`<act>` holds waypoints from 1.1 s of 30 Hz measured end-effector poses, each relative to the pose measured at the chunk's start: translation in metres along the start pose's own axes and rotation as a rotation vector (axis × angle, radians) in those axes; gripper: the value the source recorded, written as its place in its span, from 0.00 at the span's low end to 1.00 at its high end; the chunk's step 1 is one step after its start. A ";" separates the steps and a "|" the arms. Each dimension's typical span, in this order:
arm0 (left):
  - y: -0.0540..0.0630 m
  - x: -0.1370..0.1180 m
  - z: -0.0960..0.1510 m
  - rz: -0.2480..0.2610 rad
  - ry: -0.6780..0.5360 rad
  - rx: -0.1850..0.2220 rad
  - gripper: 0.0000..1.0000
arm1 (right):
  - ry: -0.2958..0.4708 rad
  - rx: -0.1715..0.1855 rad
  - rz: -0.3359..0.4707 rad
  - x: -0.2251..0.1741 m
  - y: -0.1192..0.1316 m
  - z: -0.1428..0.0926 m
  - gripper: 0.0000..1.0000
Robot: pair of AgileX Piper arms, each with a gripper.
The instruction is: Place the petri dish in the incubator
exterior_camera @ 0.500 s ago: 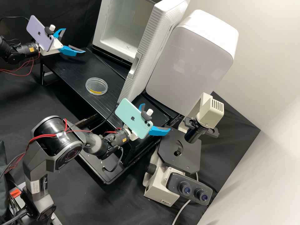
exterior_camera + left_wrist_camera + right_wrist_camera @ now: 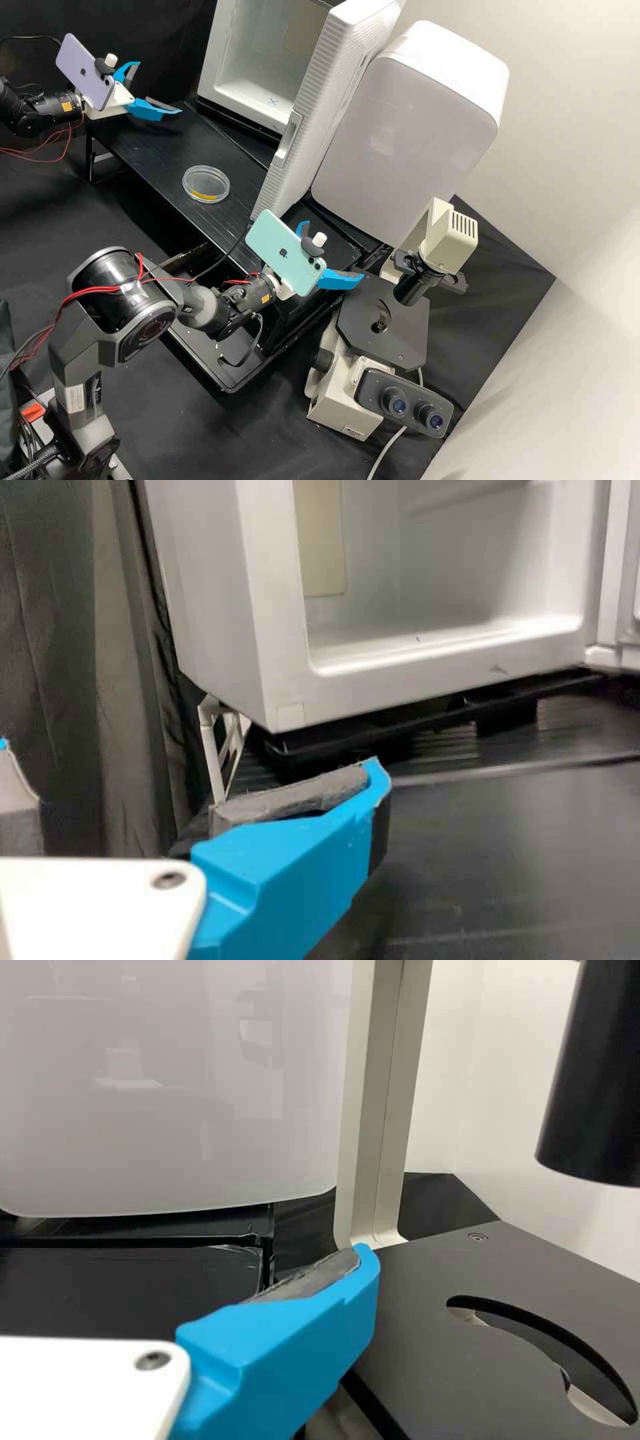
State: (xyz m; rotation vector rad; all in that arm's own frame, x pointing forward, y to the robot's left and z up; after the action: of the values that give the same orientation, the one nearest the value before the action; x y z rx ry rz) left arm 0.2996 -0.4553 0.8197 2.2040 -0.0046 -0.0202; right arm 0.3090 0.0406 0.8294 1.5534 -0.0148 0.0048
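The petri dish point(image 2: 206, 184), clear with a yellowish patch inside, lies on the black bench point(image 2: 160, 150) in front of the incubator. The white incubator point(image 2: 257, 57) stands at the back with its ribbed door point(image 2: 320, 113) swung open and its chamber point(image 2: 440, 590) bare. My left gripper point(image 2: 157, 87) hovers open over the bench's far left end, well apart from the dish, one blue finger point(image 2: 300, 855) pointing toward the incubator's base. My right gripper point(image 2: 333, 250) is open and holds nothing, low beside the door's bottom corner; its blue finger point(image 2: 290, 1345) hangs over the microscope stage point(image 2: 480, 1290).
A microscope point(image 2: 383, 333) stands at the bench's near right end, close under my right gripper. A large white box point(image 2: 413, 127) sits behind the open door. Red cables point(image 2: 40, 143) trail by the left arm. Black cloth covers the floor around.
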 end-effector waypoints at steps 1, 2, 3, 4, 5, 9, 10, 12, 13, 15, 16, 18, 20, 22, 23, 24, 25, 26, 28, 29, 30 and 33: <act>-0.002 -0.003 0.000 -0.002 -0.006 0.004 1.00 | 0.000 0.000 0.000 0.000 0.000 0.000 1.00; -0.004 -0.007 0.002 -0.008 -0.018 0.011 1.00 | 0.000 0.000 0.000 0.000 0.000 0.000 1.00; -0.006 -0.011 0.003 -0.010 -0.031 0.018 1.00 | 0.000 0.000 0.000 0.000 0.000 0.000 1.00; -0.008 -0.016 0.005 -0.018 -0.043 0.022 1.00 | 0.000 0.000 0.000 0.000 0.000 0.000 1.00; -0.010 -0.022 0.008 -0.016 -0.062 0.022 1.00 | 0.000 0.000 0.000 0.000 0.000 0.000 1.00; -0.016 -0.044 0.019 -0.008 -0.140 0.014 1.00 | 0.000 0.000 0.000 0.000 0.000 0.000 1.00; -0.016 -0.049 0.022 -0.004 -0.159 0.010 1.00 | 0.000 0.000 0.000 0.000 0.000 0.000 1.00; -0.018 -0.058 0.027 0.006 -0.196 0.004 1.00 | 0.000 0.000 0.000 0.000 0.000 0.000 1.00; -0.019 -0.063 0.029 0.009 -0.217 0.004 1.00 | 0.000 0.000 0.000 0.000 0.000 0.000 1.00; -0.020 -0.072 0.033 0.016 -0.242 -0.007 1.00 | 0.000 0.000 0.000 0.000 0.000 0.000 1.00; -0.022 -0.076 0.035 0.013 -0.253 -0.008 1.00 | 0.000 0.000 0.000 0.000 0.000 0.000 1.00; -0.024 -0.083 0.038 0.006 -0.272 -0.011 1.00 | 0.000 0.000 0.000 0.000 0.000 0.000 1.00; -0.027 -0.092 0.042 -0.006 -0.295 -0.015 1.00 | 0.000 0.000 0.000 0.000 0.000 0.000 1.00; -0.029 -0.099 0.045 -0.017 -0.314 -0.030 1.00 | 0.000 0.000 0.000 0.000 0.000 0.000 1.00; -0.029 -0.103 0.046 -0.023 -0.323 -0.037 1.00 | 0.000 0.000 0.000 0.000 0.000 0.000 1.00; -0.030 -0.107 0.048 -0.028 -0.338 -0.039 1.00 | 0.000 0.000 0.000 0.000 0.000 0.000 1.00; -0.031 -0.110 0.049 -0.031 -0.348 -0.039 1.00 | 0.000 0.000 0.000 0.000 0.000 0.000 1.00; -0.032 -0.113 0.051 -0.036 -0.360 -0.051 1.00 | 0.000 0.000 0.000 0.000 0.000 0.000 1.00; -0.033 -0.118 0.054 -0.045 -0.382 -0.064 1.00 | 0.000 0.000 0.000 0.000 0.000 0.000 1.00; -0.033 -0.119 0.056 -0.048 -0.393 -0.073 1.00 | 0.000 0.000 0.000 0.000 0.000 0.000 1.00; -0.034 -0.120 0.058 -0.054 -0.406 -0.082 1.00 | 0.000 0.000 0.000 0.000 0.000 0.000 1.00; -0.035 -0.122 0.063 -0.060 -0.434 -0.083 1.00 | 0.000 0.000 0.000 0.000 0.000 0.000 1.00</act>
State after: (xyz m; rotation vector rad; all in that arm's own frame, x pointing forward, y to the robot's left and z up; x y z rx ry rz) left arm 0.1764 -0.4844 0.7558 2.0764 -0.1767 -0.5219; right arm 0.3090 0.0406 0.8294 1.5534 -0.0148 0.0048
